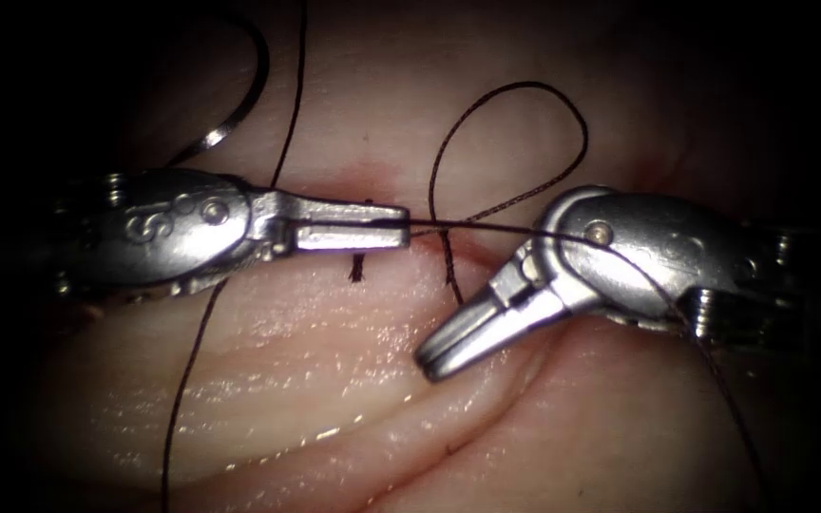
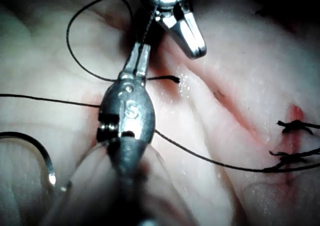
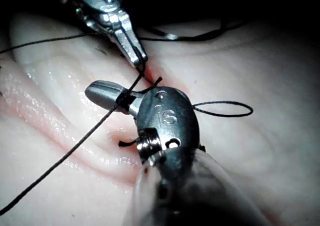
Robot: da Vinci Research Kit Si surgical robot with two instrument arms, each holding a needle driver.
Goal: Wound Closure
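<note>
Your left tool (image 1: 401,226): jaws clenched on thread (image 1: 472,228) at cut (image 1: 434,249). Your right tool (image 1: 434,359): jaws closed, grasping nothing, thread draped over its wrist. Needle (image 1: 239,109) lies free on tissue (image 1: 315,380), far left. Loose loop stands between tools.

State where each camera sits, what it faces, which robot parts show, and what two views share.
Endoscope: above and in front, facing the tissue; left pincer shut on the thread, right pincer shut on nothing, thread draped over it.
Left wrist: on the left arm, looking along its shaft at its own pincer, right pincer beyond.
Right wrist: on the right arm, looking along its shaft at its own pincer.
Shared: endoscope and left wrist both show the needle lying on the tissue, unheld.
</note>
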